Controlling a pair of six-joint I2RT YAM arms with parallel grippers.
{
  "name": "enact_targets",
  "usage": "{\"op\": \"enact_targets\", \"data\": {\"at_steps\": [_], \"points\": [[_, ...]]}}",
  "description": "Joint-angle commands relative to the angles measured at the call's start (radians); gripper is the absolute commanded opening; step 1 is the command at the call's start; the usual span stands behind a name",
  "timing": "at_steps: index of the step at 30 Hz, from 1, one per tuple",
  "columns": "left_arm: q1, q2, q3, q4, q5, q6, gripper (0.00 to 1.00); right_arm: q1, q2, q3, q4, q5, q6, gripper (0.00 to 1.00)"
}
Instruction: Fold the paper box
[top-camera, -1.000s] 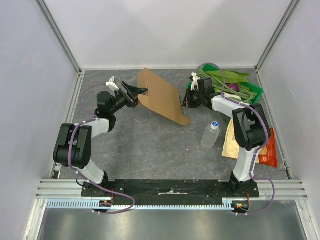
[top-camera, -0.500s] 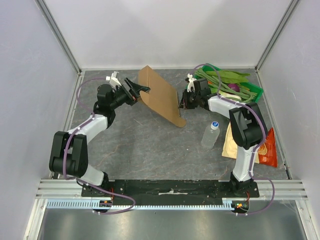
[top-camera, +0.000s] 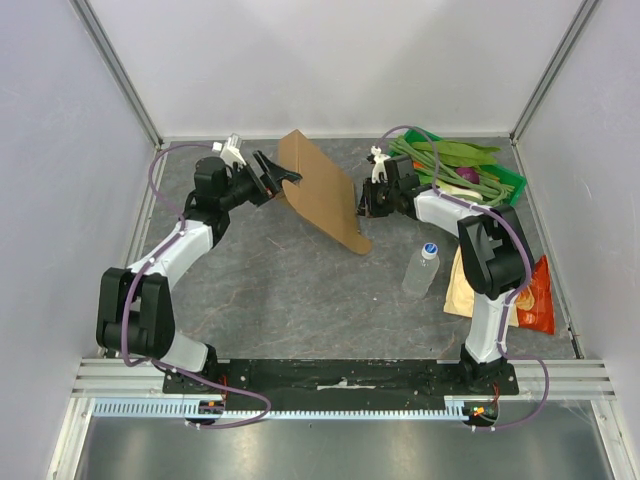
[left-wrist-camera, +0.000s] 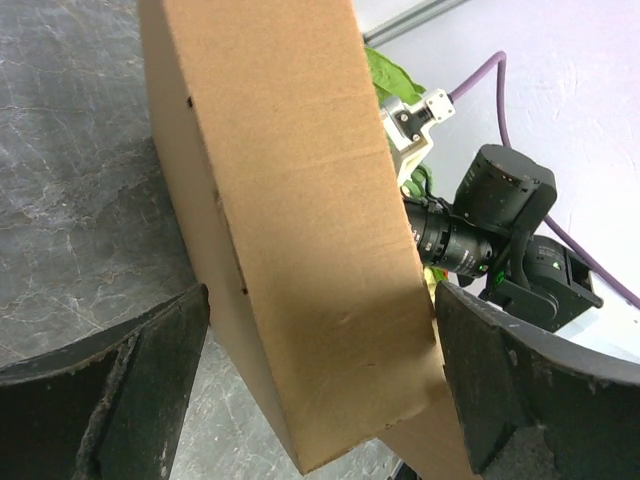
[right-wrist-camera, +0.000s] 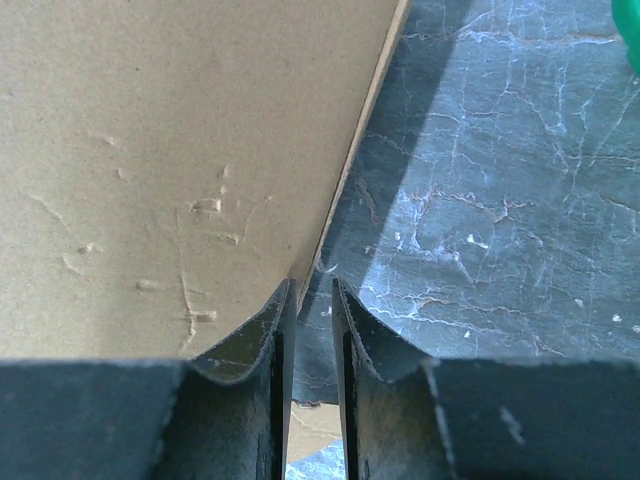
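The paper box (top-camera: 320, 192) is a brown cardboard blank that stands tilted on edge at the middle back of the grey table. My left gripper (top-camera: 283, 181) is open, its jaws spread wide on either side of the box's left end. In the left wrist view the box (left-wrist-camera: 300, 230) fills the space between the two black fingers (left-wrist-camera: 110, 390), and my left gripper (left-wrist-camera: 320, 300) does not pinch it. My right gripper (top-camera: 362, 207) is at the box's right edge. In the right wrist view my right gripper (right-wrist-camera: 312, 287) is shut to a narrow slit with table and a bit of cardboard showing in it, its left finger against the box (right-wrist-camera: 170, 150).
A green tray (top-camera: 505, 182) of green vegetables stands at the back right, behind the right arm. A clear plastic bottle (top-camera: 421, 271) stands right of centre. A tan-and-orange snack bag (top-camera: 536, 296) lies by the right arm. Walls close in the back and both sides.
The box stands at about the same tilt and covers about as much of the table as before. My left gripper has stayed about where it was; my right gripper has moved left along with the box's edge.
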Motion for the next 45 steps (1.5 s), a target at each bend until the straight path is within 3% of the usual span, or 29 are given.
{"op": "enact_targets", "data": {"at_steps": [1, 8, 14, 18, 19, 20, 23, 25, 27, 31, 32, 35, 40, 45], "points": [[-0.008, 0.006, 0.075, -0.059, 0.058, 0.068, 1.0, 0.028, -0.037, 0.053, -0.025, 0.027, -0.045, 0.28], [-0.014, 0.041, 0.123, -0.171, 0.03, 0.143, 0.97, 0.069, -0.04, 0.1, -0.072, 0.078, -0.099, 0.29], [-0.014, 0.029, 0.12, -0.221, 0.006, 0.141, 0.74, 0.106, -0.07, 0.12, -0.103, 0.147, -0.168, 0.35], [-0.013, 0.001, 0.134, -0.28, -0.03, 0.126, 0.61, 0.144, -0.154, 0.111, -0.103, 0.148, -0.266, 0.5], [-0.011, -0.002, 0.14, -0.31, -0.043, 0.112, 0.56, 0.161, -0.174, 0.1, -0.101, 0.148, -0.295, 0.59], [-0.01, -0.006, 0.141, -0.327, -0.054, 0.098, 0.43, 0.181, -0.193, 0.091, -0.097, 0.174, -0.356, 0.63], [0.021, -0.019, 0.134, -0.369, -0.044, 0.037, 0.31, 0.297, -0.285, 0.01, -0.031, 0.232, -0.455, 0.81], [0.033, -0.028, 0.128, -0.378, -0.025, -0.012, 0.29, 0.39, -0.354, -0.077, 0.048, 0.325, -0.525, 0.93], [0.05, -0.037, 0.118, -0.389, 0.007, -0.065, 0.29, 0.458, -0.401, -0.139, 0.09, 0.425, -0.571, 0.98], [0.088, -0.068, 0.111, -0.476, 0.032, -0.171, 0.19, 0.557, -0.438, -0.177, 0.144, 0.524, -0.645, 0.98], [0.108, -0.083, 0.105, -0.49, 0.05, -0.202, 0.1, 0.572, -0.445, -0.18, 0.155, 0.538, -0.651, 0.98], [0.15, -0.103, 0.056, -0.475, 0.144, -0.331, 0.02, 0.624, -0.451, -0.188, 0.182, 0.656, -0.68, 0.98], [0.181, -0.14, -0.007, -0.436, 0.255, -0.449, 0.02, 0.637, -0.425, -0.167, 0.196, 0.727, -0.749, 0.98], [0.184, -0.203, -0.079, -0.38, 0.301, -0.579, 0.02, 0.641, -0.406, -0.171, 0.21, 0.644, -0.875, 0.98]]}}
